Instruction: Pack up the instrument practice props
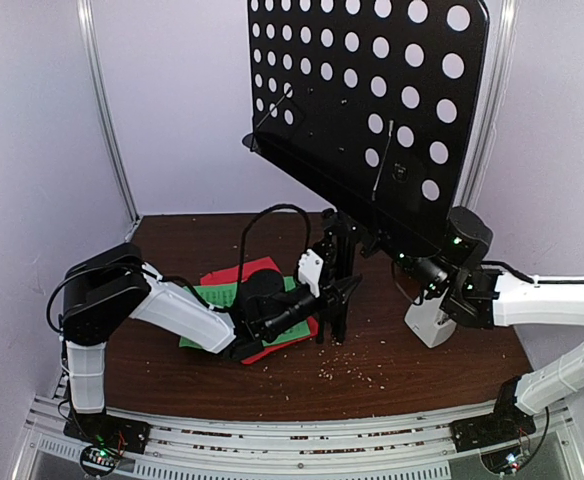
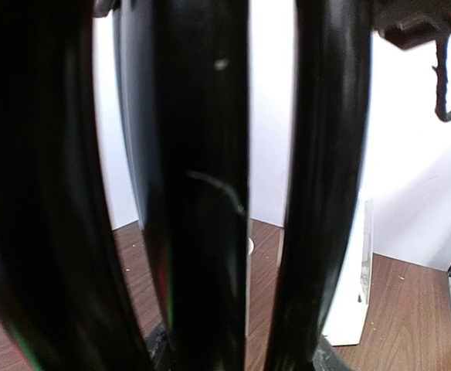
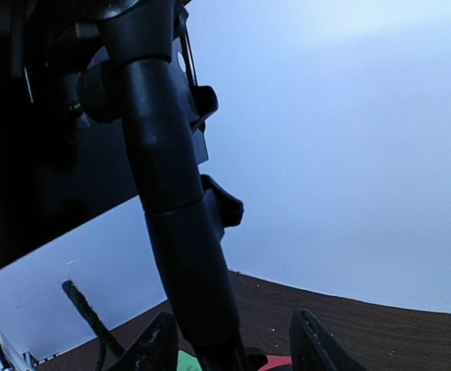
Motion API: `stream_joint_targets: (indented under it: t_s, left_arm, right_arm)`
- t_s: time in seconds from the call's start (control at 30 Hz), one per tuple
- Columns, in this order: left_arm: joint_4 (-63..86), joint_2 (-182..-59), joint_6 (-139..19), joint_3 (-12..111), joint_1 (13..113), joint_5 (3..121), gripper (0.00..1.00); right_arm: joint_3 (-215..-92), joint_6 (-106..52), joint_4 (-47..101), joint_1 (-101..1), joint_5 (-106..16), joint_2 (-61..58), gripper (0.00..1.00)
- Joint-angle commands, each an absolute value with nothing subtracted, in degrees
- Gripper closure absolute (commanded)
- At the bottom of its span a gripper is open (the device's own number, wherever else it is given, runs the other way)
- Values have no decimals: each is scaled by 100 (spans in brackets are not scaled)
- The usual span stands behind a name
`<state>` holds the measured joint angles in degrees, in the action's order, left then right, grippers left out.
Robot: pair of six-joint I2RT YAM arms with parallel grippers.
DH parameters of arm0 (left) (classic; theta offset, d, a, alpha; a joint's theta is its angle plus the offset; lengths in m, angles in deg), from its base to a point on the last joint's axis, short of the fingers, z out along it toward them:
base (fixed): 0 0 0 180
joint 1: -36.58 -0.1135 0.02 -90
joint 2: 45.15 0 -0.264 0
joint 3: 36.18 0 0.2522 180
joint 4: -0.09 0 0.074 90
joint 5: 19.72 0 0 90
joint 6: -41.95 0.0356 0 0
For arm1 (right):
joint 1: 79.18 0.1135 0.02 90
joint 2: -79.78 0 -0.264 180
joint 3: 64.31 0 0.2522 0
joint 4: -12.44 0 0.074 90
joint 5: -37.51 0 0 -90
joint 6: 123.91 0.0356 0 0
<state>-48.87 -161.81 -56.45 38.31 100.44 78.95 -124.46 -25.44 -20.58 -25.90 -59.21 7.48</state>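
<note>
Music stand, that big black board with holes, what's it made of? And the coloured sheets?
Music stand: likely painted metal, thin, stiff, glossy black with punched round holes. Green sheet and red sheet: probably paper or card, flat and matte.

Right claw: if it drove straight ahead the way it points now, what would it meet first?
Most likely the music stand's black post. In the wrist view it rises between the fingers of the open right claw, so contact looks almost immediate, though exact depth is unclear.
</note>
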Motion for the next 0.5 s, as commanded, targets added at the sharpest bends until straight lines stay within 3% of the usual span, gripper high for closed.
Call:
stream_joint_targets:
  t_s: [0.0,0.17,0.3,0.37,0.47]
  left_arm:
    - [-3950,-16310,-5399,3753,10030,7960,66]
    - [-3926,-16302,-5346,3761,10047,7944,67]
    - [-3899,-16297,-5333,3762,10057,7980,65]
    - [-3889,-16280,-5348,3755,10057,8015,57]
    - [-3889,-16259,-5386,3755,10057,8136,28]
  right_arm:
    - [-12792,-2619,-2232,-2615,-5750,699,48]
    - [-12879,-2661,-2257,-2613,-5748,611,51]
    - [-12980,-2709,-2219,-2618,-5662,569,68]
    - [-12968,-2715,-2219,-2617,-5641,583,78]
    - [-12908,-2710,-2214,-2615,-5639,649,91]
